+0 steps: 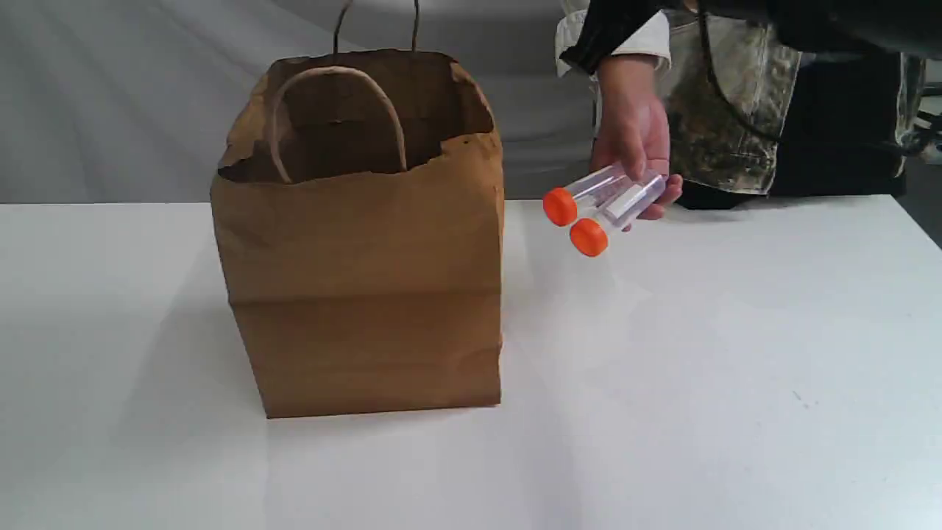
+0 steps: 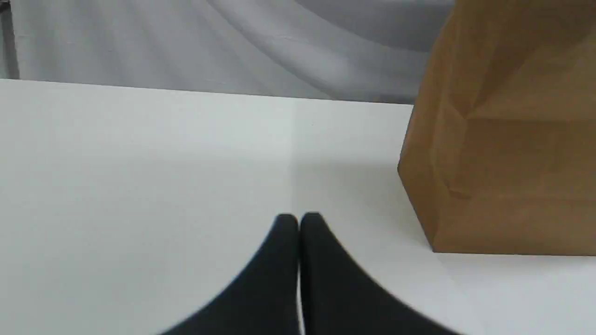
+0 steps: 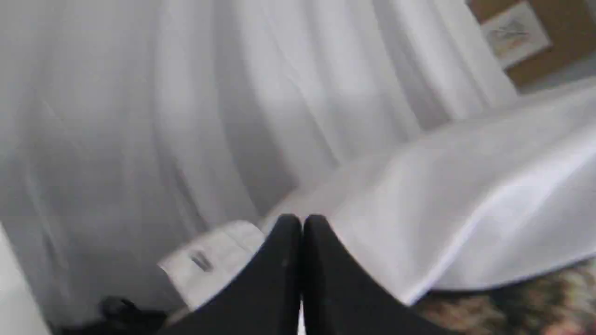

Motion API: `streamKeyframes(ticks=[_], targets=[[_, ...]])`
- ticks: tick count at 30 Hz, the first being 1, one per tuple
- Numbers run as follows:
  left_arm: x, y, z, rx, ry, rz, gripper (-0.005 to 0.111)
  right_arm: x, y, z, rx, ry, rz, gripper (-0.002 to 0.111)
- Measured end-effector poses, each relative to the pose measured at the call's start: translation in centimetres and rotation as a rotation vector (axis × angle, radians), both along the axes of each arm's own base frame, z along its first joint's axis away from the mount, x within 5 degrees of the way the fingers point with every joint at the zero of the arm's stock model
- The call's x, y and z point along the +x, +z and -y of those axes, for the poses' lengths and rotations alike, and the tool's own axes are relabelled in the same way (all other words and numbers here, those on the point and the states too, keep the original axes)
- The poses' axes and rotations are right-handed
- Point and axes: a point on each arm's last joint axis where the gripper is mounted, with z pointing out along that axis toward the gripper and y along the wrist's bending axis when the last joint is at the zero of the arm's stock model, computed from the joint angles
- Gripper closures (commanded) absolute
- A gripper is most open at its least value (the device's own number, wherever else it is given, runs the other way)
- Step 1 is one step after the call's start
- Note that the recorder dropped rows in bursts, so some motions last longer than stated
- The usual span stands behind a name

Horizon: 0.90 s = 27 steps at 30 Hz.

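Left wrist view: my left gripper (image 2: 299,221), jaws pressed together and empty, hangs near the brown paper bag (image 2: 507,139), which stands upright with a torn open rim on the white table (image 2: 139,163); my right gripper (image 3: 301,222) is likewise closed.

You're looking at a white table (image 1: 736,368). A brown paper bag (image 1: 360,309) stands upright on it, its base flat on the top, its mouth open, its rim torn and its handles raised. Well to the bag's right, a small dark speck marks the tabletop.
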Motion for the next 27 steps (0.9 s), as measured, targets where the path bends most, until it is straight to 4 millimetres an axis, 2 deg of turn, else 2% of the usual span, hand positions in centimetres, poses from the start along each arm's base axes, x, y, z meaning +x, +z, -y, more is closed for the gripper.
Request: streamKeyframes(ticks=[3,9,13,16,21,23,27], targets=[[0.0,0.0,0.0,0.0,0.0,0.0,0.107,0.0,0.2,0.5,-0.054,-0.119,0.036,0.108],[0.0,0.0,0.0,0.0,0.0,0.0,0.107,0.0,-0.4,1.1,0.122,-0.194,-0.065,0.108],[0.0,0.0,0.0,0.0,0.0,0.0,0.107,-0.1,-1.3,1.3,0.14,-0.209,-0.159,0.108],[0.0,0.0,0.0,0.0,0.0,0.0,0.107,-0.1,-2.3,1.4,0.089,-0.233,-0.258,0.108],[0.0,0.0,0.0,0.0,0.0,0.0,0.107,0.0,-4.1,1.2,0.014,-0.251,-0.558,0.108],[0.0,0.0,0.0,0.0,0.0,0.0,0.107,0.1,-4.0,0.8,0.056,-0.237,-0.626,0.108],[0.0,0.0,0.0,0.0,0.0,0.0,0.107,0.2,-1.6,-1.1,0.293,-0.121,-0.685,0.108]])
